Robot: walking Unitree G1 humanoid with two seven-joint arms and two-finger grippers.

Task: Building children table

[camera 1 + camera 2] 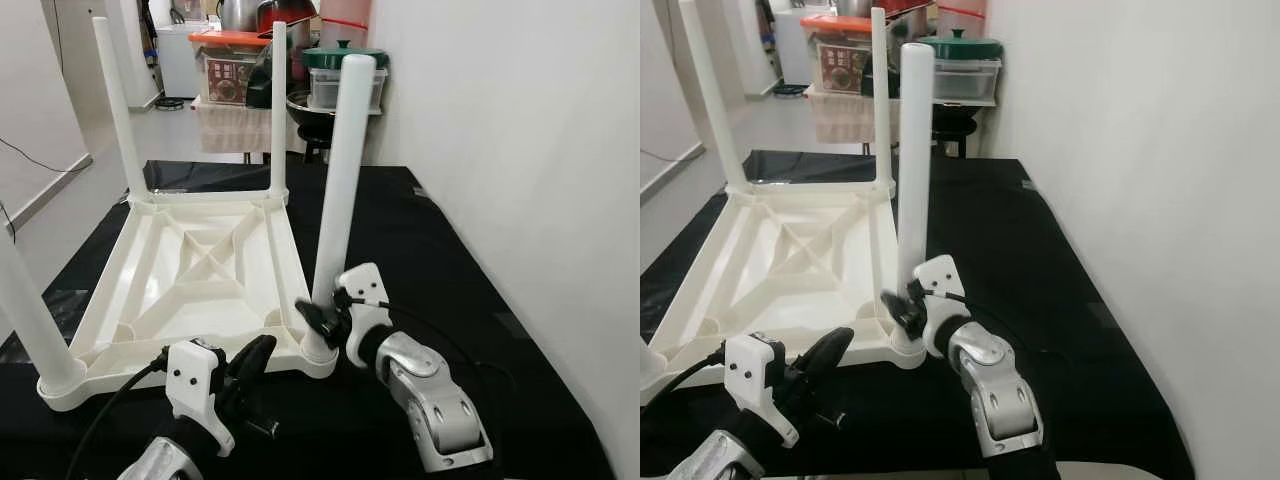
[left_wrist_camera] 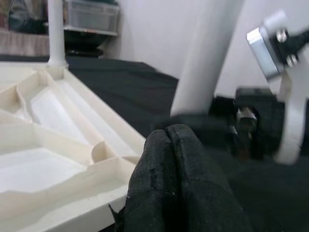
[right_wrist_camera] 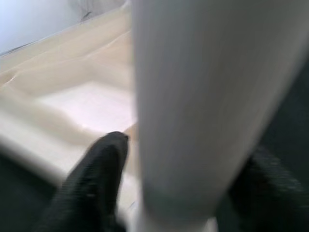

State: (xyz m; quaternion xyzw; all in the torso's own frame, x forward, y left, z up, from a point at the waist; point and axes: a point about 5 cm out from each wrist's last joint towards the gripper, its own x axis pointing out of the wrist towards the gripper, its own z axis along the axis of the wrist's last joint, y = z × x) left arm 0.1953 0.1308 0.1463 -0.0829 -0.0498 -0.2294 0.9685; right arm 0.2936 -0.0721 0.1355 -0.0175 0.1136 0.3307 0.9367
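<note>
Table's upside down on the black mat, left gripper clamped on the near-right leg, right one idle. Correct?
Wrong arm. The right gripper is open around the near-right leg of the upside-down table on the black mat, as the left eye view shows. The left gripper is shut and holds nothing.

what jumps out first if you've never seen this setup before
A white table lies upside down on a black mat, legs pointing up. The right gripper is open around the near right leg low down by its corner socket. The left gripper, shut, sits at the table's near edge.
</note>
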